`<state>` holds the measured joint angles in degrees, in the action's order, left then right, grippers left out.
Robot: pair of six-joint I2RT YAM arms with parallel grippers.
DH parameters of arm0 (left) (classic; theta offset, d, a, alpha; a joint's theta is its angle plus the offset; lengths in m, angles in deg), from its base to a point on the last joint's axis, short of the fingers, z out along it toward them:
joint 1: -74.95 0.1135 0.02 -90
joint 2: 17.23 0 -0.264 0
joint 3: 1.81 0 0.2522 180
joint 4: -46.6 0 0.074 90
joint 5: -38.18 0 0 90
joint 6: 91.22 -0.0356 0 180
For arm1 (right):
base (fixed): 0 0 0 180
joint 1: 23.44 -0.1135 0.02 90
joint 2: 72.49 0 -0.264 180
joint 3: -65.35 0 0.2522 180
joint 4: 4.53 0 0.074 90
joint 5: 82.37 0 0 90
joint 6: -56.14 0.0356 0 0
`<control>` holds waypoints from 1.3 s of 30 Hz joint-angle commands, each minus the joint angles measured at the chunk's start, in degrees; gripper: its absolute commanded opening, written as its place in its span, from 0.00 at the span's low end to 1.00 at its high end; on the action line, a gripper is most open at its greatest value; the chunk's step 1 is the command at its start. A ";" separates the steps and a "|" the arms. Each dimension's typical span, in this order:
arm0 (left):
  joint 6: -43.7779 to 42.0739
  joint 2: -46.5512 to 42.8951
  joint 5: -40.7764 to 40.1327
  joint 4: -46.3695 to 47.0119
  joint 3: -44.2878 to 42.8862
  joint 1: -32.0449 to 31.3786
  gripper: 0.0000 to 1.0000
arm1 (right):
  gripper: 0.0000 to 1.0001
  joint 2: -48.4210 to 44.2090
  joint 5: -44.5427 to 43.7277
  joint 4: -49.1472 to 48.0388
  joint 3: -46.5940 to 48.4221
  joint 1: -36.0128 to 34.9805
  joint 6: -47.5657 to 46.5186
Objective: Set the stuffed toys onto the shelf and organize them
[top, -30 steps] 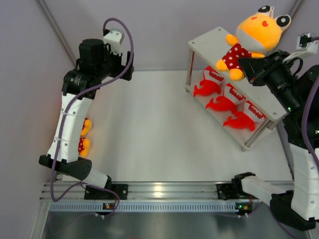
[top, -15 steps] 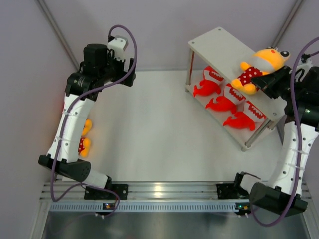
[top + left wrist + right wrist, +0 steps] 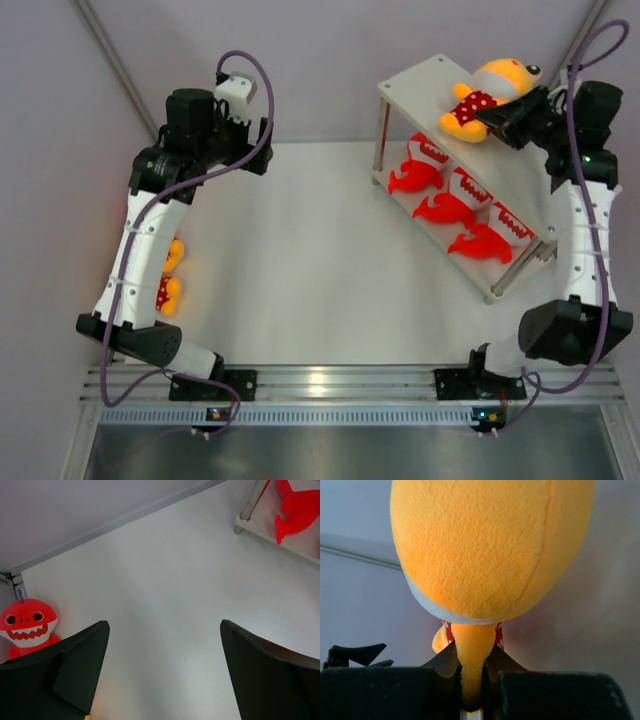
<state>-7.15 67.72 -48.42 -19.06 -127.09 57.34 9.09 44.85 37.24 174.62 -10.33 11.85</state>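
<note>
Release looks next: right hand [image 3: 497, 118] is pinched shut on a limb of the yellow plush [image 3: 492, 88], which lies crosswise over the far end of the shelf [image 3: 425, 85] top board; contact unclear. Meanwhile left hand [image 3: 162, 630] gapes empty, nearer the spare plush [image 3: 170, 278] on the table [image 3: 320, 260].

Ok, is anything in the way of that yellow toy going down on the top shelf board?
Nothing visible. The right gripper holds the yellow toy over the top board, which looks bare; the red sharks lie on the tier below.
</note>
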 commanded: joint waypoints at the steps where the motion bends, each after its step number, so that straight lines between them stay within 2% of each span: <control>1: 0.14 -1.01 0.03 0.66 -0.89 0.03 0.98 | 0.00 5.15 -3.98 -9.02 7.49 -3.78 7.01; 7: -0.92 -1.54 -2.17 0.66 -0.10 0.03 0.98 | 0.00 15.26 -8.38 -12.80 14.09 -9.41 12.64; 11: -0.92 -1.98 -2.25 0.66 0.52 0.03 0.98 | 0.00 22.64 -5.40 -8.68 22.43 -10.99 12.47; 14: -0.92 -1.98 -2.26 0.66 0.96 0.03 0.98 | 0.00 21.79 -6.62 -8.50 20.61 -11.26 11.77; 15: -1.01 -1.98 -2.34 0.66 1.05 0.03 0.98 | 0.07 21.43 -7.15 -8.50 20.08 -11.26 11.51; 17: -0.92 -1.72 -2.08 0.66 1.13 0.03 0.98 | 0.13 20.12 -7.85 -8.59 19.46 -11.00 10.98; 21: -0.57 -1.45 -1.47 0.66 0.96 0.03 0.98 | 0.51 19.58 -7.42 -7.10 19.46 -10.73 10.36; 24: -0.39 -1.54 -1.29 0.66 1.05 0.03 0.98 | 0.65 18.44 -7.24 -4.38 19.81 -10.38 8.08; 30: -0.39 -1.45 -1.03 0.66 0.96 0.03 0.98 | 0.72 12.12 -13.30 1.61 17.62 -10.20 1.49; 36: -1.53 -1.71 -1.29 0.66 1.57 0.03 0.98 | 0.73 5.44 -16.29 3.54 15.50 -10.20 -2.55; 38: -4.24 -1.98 -2.78 0.66 3.67 0.03 0.98 | 0.73 2.89 -16.82 4.24 16.11 -10.20 -4.83; 39: -5.22 -1.98 -7.57 0.57 4.90 0.20 0.98 | 0.74 1.92 -17.08 4.86 16.20 -10.20 -5.71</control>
<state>-8.68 67.37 -50.41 -18.93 -124.56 57.34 15.52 29.74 40.13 189.61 -20.65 10.81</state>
